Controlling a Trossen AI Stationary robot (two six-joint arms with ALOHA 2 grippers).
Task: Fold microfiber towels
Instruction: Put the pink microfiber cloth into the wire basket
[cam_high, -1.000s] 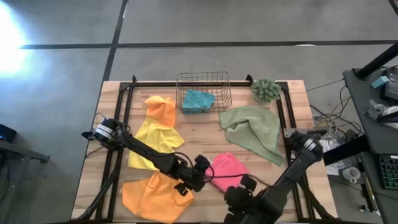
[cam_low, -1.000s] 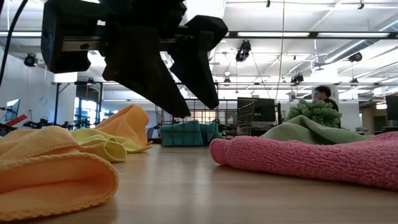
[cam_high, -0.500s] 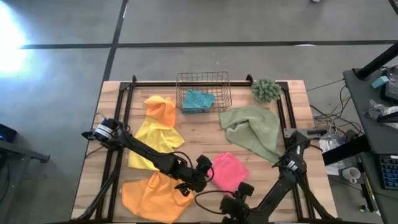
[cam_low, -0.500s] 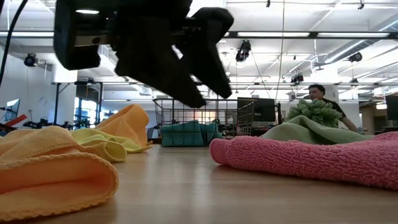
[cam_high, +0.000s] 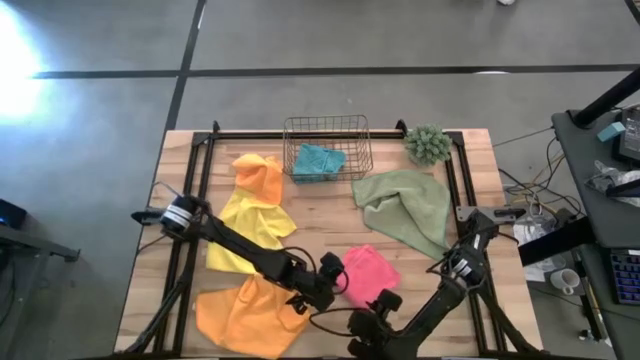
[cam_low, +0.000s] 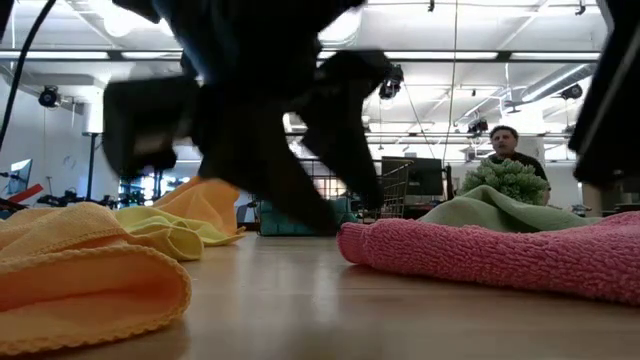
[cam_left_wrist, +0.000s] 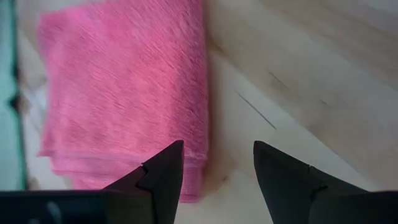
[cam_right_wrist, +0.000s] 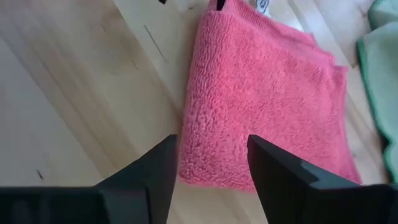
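Observation:
A folded pink towel (cam_high: 368, 275) lies flat on the table near the front edge. It also shows in the low view (cam_low: 500, 255). My left gripper (cam_high: 335, 285) is open and low at the towel's left edge (cam_left_wrist: 193, 124), one finger over the cloth and one over bare wood. My right gripper (cam_high: 385, 303) is open just above the towel's near edge (cam_right_wrist: 211, 168). I cannot see either one touching the towel. An orange towel (cam_high: 245, 315) lies crumpled at the near left. A yellow towel (cam_high: 245, 225) lies beyond it, with another orange one (cam_high: 258, 175) on its far end.
A teal towel (cam_high: 318, 160) sits in the wire basket (cam_high: 327, 125) at the far middle. An olive green towel (cam_high: 405, 210) lies spread at the right. A small green plant (cam_high: 428, 145) stands at the far right. A person shows beyond the table (cam_low: 503, 140).
My left gripper has come down toward the table at the pink towel's left edge. My right gripper has come down toward the table at the towel's near edge. The towel has stayed where it was.

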